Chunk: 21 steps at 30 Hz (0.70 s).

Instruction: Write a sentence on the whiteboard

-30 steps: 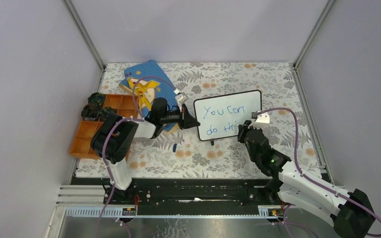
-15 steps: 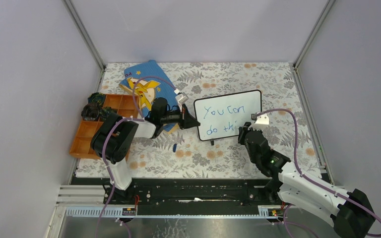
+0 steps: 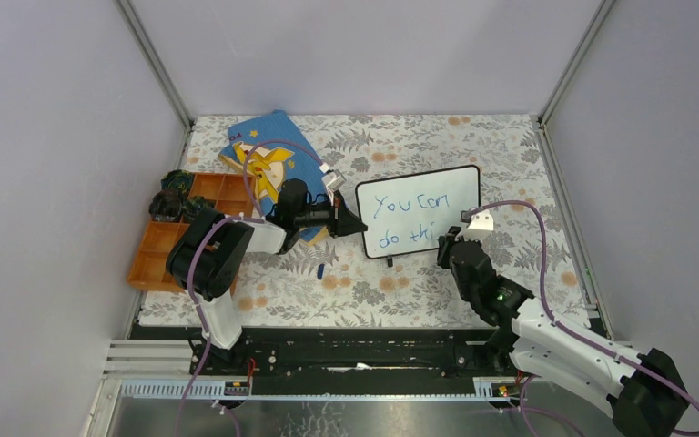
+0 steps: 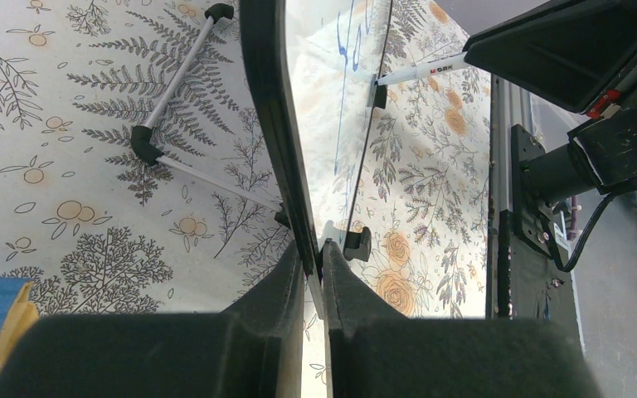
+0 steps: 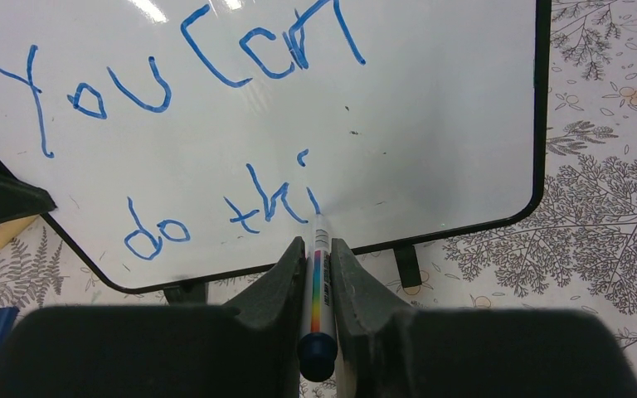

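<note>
Both are built alike: the left black-and-white jointed arm (image 3: 223, 314) and the right black-and-white jointed arm (image 3: 560, 350) alternate smooth white shells with bulky, rounded black joints. A thin purple cable (image 3: 512, 202) loops along each one. A small green light (image 3: 501, 293) glows on the right arm. The matte black wedge-shaped fingers (image 5: 282, 286) are thick, blunt and flat-faced inside.

Enclosure: three plain lavender-grey walls (image 3: 355, 55); aluminium corner posts (image 3: 157, 66); floral-print tablecloth (image 3: 510, 150); even, diffuse light.
</note>
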Available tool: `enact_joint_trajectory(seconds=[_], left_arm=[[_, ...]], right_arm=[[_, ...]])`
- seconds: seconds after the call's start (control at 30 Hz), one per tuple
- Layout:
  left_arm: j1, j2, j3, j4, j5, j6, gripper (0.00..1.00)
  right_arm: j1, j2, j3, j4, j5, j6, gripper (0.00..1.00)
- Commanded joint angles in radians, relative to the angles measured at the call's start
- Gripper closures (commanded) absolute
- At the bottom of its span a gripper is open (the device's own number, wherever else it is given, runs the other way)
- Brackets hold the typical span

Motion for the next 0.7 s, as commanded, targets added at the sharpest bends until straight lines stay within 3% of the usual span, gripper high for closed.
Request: enact_joint_trajectory(seconds=[0.0,0.23,0.67], left_arm=[[-0.030,0.027,-0.017,-0.130,-0.035,0.074,1.00],[-0.031,0.025,-0.016,-0.131,-0.036,0.075,1.00],[-0.031,0.024,-0.016,-0.130,-0.037,0.077,1.00]], right_arm=[[-0.008,-0.033,0.022,-0.021,-0.003,0.015,1.00],[-0.008,-0.119,0.087,-0.077,0.039,-0.012,1.00],[-0.019,-0.070,0.121,-0.036,0.142,-0.022,1.00]])
